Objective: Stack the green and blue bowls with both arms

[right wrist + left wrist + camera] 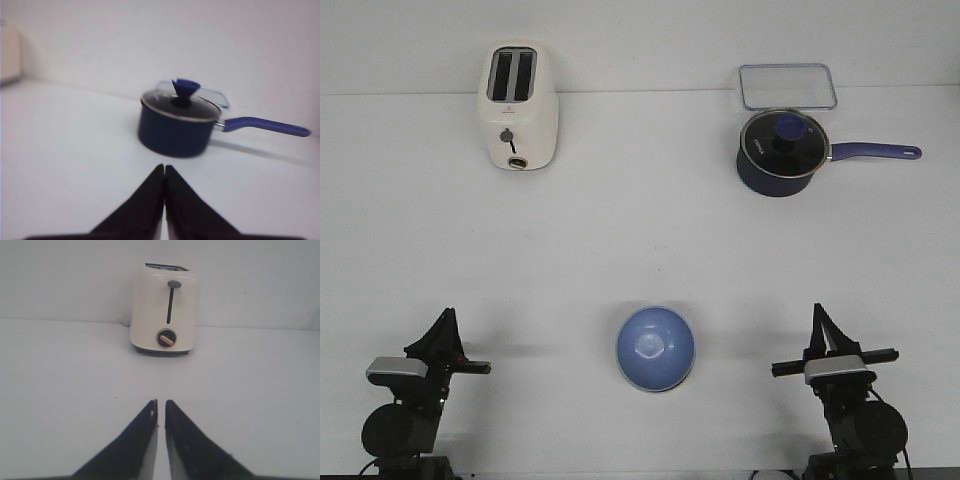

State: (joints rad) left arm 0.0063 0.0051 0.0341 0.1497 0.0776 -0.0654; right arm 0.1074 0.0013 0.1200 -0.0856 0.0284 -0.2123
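Note:
The light blue bowl (655, 347) sits upright on the white table, near the front edge and midway between the two arms. No separate green bowl shows in any view. My left gripper (447, 314) rests at the front left, well left of the bowl. Its jaws are shut and empty, with only a hairline gap in the left wrist view (161, 402). My right gripper (817, 310) is moving in the air at the front right, well right of the bowl. It is shut and empty in the right wrist view (164, 166).
A cream toaster (518, 106) stands at the back left and shows in the left wrist view (165, 309). A dark navy saucepan with a glass lid (783, 152) stands at the back right, handle to the right, with a clear lidded box (787, 86) behind it.

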